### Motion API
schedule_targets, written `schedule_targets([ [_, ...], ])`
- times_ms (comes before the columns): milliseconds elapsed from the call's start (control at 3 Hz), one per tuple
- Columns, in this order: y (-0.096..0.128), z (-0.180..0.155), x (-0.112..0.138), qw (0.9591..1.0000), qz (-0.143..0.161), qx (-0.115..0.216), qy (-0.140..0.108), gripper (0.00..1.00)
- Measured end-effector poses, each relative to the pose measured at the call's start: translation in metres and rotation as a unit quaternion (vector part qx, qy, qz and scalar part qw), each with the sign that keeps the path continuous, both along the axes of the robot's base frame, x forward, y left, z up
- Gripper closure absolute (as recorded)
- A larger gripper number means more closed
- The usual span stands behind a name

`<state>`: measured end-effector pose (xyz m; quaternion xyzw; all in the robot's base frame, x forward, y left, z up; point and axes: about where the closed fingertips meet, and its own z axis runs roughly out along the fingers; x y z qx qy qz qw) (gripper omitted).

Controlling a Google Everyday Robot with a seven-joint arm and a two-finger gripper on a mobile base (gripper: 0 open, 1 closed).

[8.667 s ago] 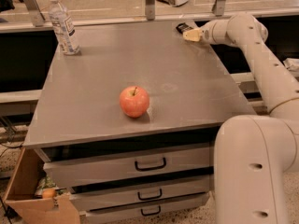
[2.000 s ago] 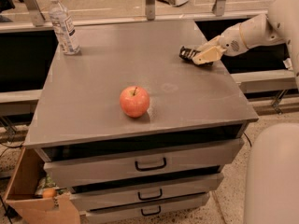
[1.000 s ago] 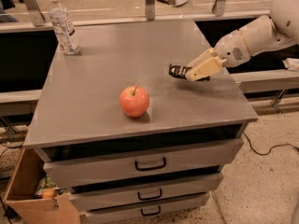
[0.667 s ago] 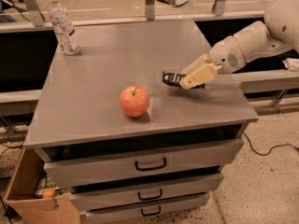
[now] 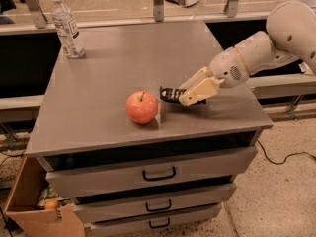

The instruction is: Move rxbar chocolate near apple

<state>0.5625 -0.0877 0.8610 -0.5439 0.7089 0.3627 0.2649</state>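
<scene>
The apple [image 5: 141, 107], red-pink with a short dark stem, sits on the grey cabinet top [image 5: 108, 73] near its front edge. My gripper [image 5: 190, 92] reaches in from the right and is opening around the rxbar chocolate [image 5: 170, 94], a flat black bar with pale lettering. The bar's free end sticks out to the left, a little above the surface, just right of the apple and not touching it.
A clear water bottle [image 5: 66, 26] stands at the back left corner of the top. The cabinet has several drawers [image 5: 158, 173] below. An open cardboard box [image 5: 34, 209] sits on the floor at the lower left, with a small orange fruit [image 5: 51, 204] in it.
My gripper has carried the rxbar chocolate from the back right of the top leftward and forward, ending close to the right side of the apple. The apple and bottle have not moved.
</scene>
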Motion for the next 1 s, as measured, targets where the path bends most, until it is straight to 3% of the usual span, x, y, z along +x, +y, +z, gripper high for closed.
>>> schedule_targets([
  [667,0.0079,-0.0024,-0.0105,1.0000,0.004,0.003,0.005,0.13],
  [1000,0.0053,-0.0008,-0.0082,1.0000,0.000,0.000,0.003,0.00],
])
